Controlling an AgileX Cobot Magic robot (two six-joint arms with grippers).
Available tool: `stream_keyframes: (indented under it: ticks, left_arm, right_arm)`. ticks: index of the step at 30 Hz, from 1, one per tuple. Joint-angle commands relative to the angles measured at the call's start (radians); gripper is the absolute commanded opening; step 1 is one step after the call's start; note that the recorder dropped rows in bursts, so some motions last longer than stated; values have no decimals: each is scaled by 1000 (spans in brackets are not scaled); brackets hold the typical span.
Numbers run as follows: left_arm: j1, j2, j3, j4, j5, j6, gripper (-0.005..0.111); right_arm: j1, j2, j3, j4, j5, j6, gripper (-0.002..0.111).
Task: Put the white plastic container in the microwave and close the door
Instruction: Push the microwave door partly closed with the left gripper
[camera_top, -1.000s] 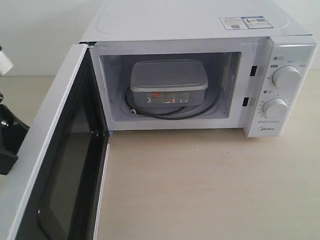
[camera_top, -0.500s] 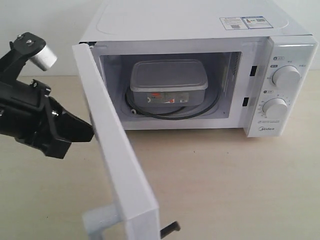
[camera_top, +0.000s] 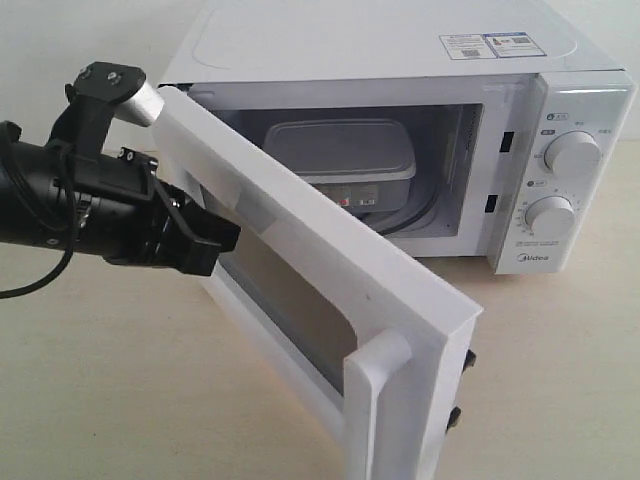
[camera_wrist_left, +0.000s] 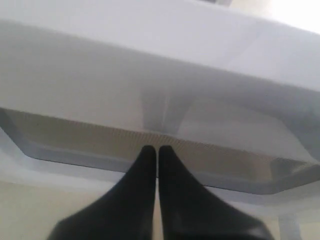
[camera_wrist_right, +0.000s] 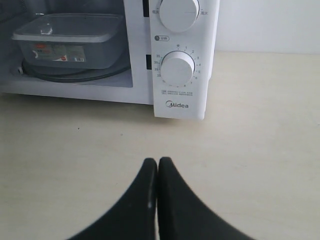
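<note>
Half shut, white windowed microwave door (camera_top: 330, 262) has black left gripper (camera_top: 212, 247), tips together, on its outer face w/ cavity (camera_top: 448, 170) beyond.

From where I stand, a broad pale beige matt tabletop (camera_top: 110, 400) fills the lower part of the room's view, flat and smooth, with only the faintest mottling in its finish. It runs back to a plain white painted wall (camera_top: 60, 40), and the two meet in a straight, soft-edged line. The wall is bare and evenly lit, turning slightly greyer toward the corner. Soft grey shadows lie on the tabletop. Seen close in the right wrist view, a tiny dark speck (camera_wrist_right: 78, 129) sits on the beige surface.
</note>
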Motion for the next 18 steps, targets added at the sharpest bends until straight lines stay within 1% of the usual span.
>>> stream_keyframes:
  ticks: [1,6,8,10,12,18]
  left_arm:
    - [-7,10,-5,-125,-91,106,4]
    - [-7,11,-5,-238,-217,188,4]
    - [-7,11,-5,-243,-231,188,4]
    - [-7,11,-5,-285,-242,188,4]
    - [-7,11,-5,-302,-236,188,4]
    - [-7,-1,-5,-302,-122,196,4]
  right_arm:
    - [-4,-4,0,-5,-4,-1,0]
    - [-4,-4,0,-5,-4,-1,0]
    - [-4,-4,0,-5,-4,-1,0]
    - [-4,-4,0,-5,-4,-1,0]
    - [-4,-4,0,-5,-4,-1,0]
    - [-4,-4,0,-5,-4,-1,0]
